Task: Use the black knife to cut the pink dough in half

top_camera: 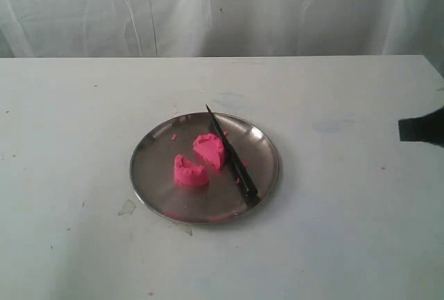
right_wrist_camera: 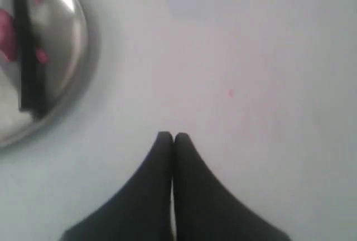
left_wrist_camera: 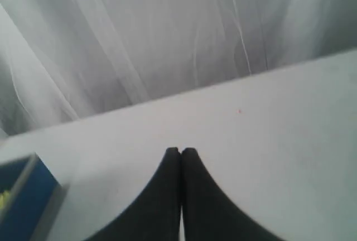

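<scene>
Pink dough (top_camera: 209, 150) lies in two lumps, just apart, on the metal plate (top_camera: 156, 175) mid-table, with the black knife (top_camera: 231, 157) flat along their right. The cut looks done, so I'd judge the next move is just parking the arms. Right gripper (right_wrist_camera: 172, 136) and left gripper (left_wrist_camera: 180, 150) both show fingers pressed together, empty; the exterior view clips the right one at its edge and misses the left.

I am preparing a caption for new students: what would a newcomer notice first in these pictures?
The bright pink dough stands out first: two lumps on the round metal plate in the middle of the white table. The black knife lies on the plate along their right side, tip at the far rim. The right gripper is at the right edge, jaws shut, empty.
</scene>
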You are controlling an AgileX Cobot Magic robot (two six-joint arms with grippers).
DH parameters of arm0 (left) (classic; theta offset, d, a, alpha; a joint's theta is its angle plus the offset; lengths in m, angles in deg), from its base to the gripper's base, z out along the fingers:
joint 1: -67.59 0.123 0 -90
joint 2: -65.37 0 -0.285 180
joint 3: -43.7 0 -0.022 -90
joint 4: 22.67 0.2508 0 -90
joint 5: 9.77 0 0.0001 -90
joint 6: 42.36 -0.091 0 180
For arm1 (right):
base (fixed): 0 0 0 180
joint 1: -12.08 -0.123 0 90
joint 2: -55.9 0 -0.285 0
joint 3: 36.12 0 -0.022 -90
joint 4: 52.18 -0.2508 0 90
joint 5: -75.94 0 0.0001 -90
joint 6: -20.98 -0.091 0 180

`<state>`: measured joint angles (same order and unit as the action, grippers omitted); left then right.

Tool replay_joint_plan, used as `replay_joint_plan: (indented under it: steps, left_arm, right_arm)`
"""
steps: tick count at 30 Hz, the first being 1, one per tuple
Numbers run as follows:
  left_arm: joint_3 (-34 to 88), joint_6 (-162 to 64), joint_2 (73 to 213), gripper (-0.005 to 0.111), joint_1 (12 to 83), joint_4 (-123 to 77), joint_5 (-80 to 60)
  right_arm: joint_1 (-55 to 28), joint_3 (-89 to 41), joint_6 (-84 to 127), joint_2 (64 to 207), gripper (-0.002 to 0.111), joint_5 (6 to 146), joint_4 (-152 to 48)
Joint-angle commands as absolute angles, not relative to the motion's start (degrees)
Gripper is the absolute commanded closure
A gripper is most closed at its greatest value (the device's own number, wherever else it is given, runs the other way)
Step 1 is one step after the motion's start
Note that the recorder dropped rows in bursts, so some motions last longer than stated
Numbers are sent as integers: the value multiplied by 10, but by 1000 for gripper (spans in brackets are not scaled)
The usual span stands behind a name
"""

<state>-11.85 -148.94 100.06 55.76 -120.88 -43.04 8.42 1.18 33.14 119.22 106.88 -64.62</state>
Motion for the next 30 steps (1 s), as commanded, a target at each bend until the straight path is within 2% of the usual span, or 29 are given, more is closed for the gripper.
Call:
replay_joint_plan:
  steps: [1, 5, 11, 15, 20, 30]
  left_arm:
    - [-147, -1522, 859, 107, 553, -1226, -431]
    - [-171, -1522, 785, 107, 553, -1226, -454]
    - [-174, -1521, 757, 107, 553, -1226, -509]
    - [-174, -1521, 758, 107, 553, -1226, -509]
    - [-174, -1521, 758, 107, 553, -1226, -509]
    - [-174, -1521, 758, 107, 553, -1226, -506]
  right_arm:
    - [57, 81, 363, 1023, 108, 952, -660]
    - [45, 142, 363, 904, 108, 916, -642]
    - [41, 192, 362, 748, 108, 887, -626]
    - [41, 196, 360, 685, 108, 953, -629]
    - [41, 196, 360, 639, 108, 976, -629]
    - [48, 205, 360, 637, 108, 968, -592]
